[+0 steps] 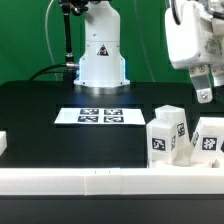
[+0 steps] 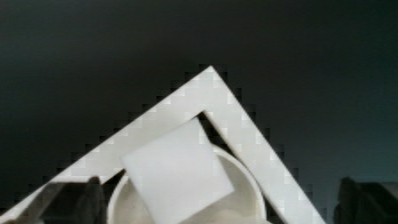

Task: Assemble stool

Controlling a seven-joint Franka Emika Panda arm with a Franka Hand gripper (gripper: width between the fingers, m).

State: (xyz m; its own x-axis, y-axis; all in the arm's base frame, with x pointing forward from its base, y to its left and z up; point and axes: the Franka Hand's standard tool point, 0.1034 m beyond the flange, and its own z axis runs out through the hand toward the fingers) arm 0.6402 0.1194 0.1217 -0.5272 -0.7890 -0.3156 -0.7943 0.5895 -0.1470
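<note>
My gripper (image 1: pixel 204 92) hangs high above the table at the exterior view's right, over the stool parts. Three blocky white legs with black-and-white tags stand there, two (image 1: pixel 166 131) to the left of the other (image 1: pixel 208 137). In the wrist view my gripper (image 2: pixel 214 203) is open and empty, with dark fingers (image 2: pixel 64 200) at both sides. Far below it lie a white leg (image 2: pixel 178 168) and the curved rim of the round seat (image 2: pixel 125 200). The seat does not show clearly in the exterior view.
The marker board (image 1: pixel 100 116) lies mid-table before the robot base (image 1: pixel 102 60). A long white rail (image 1: pixel 100 181) runs along the front edge. Rails meet in a corner (image 2: pixel 210 80) around the parts. A small white piece (image 1: pixel 3 143) sits at the left edge.
</note>
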